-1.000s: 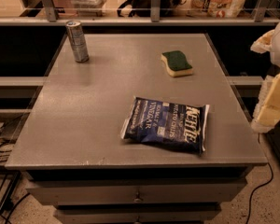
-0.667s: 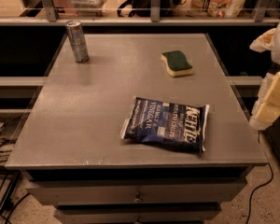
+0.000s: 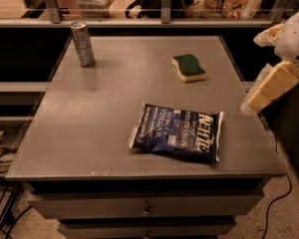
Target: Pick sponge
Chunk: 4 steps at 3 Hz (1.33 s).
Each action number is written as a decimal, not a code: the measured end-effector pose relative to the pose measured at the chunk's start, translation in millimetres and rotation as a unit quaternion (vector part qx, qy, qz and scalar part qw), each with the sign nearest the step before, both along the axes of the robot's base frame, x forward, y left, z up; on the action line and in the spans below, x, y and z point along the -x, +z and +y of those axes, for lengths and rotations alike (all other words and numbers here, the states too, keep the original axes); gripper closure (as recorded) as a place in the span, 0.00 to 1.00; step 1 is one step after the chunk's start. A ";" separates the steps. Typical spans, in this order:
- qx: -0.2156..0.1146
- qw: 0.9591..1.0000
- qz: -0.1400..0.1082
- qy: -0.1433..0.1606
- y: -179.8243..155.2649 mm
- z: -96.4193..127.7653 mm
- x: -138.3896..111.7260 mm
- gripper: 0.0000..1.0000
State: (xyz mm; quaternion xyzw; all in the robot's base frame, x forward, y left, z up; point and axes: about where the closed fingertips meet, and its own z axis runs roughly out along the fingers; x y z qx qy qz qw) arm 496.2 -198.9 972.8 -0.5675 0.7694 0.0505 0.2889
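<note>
The sponge (image 3: 188, 67) lies flat on the far right part of the grey table (image 3: 104, 113), dark green top up over pale yellow foam. My gripper (image 3: 254, 73) hangs at the right edge of the view, beside the table's right edge and nearer the camera than the sponge. Its pale yellow fingers (image 3: 271, 86) stand apart with nothing between them. It is clear of the sponge and touches nothing.
A dark blue chip bag (image 3: 178, 132) lies on the near middle of the table. A metal can (image 3: 82, 44) stands upright at the far left. A railing and shelves with goods (image 3: 164, 4) run behind the table. Cables (image 3: 2, 148) lie on the floor at left.
My gripper has moved a little left, closer over the table's right edge. The sponge, bag and can have not moved.
</note>
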 end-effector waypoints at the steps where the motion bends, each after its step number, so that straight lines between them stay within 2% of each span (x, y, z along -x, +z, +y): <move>1: -0.039 0.998 -0.014 -0.038 -7.7 6.5 -44.0 0.00; 2: -0.039 0.998 -0.014 -0.038 -7.7 6.5 -44.0 0.00; 4: -0.090 0.994 -0.024 -0.065 -17.8 26.9 -101.7 0.00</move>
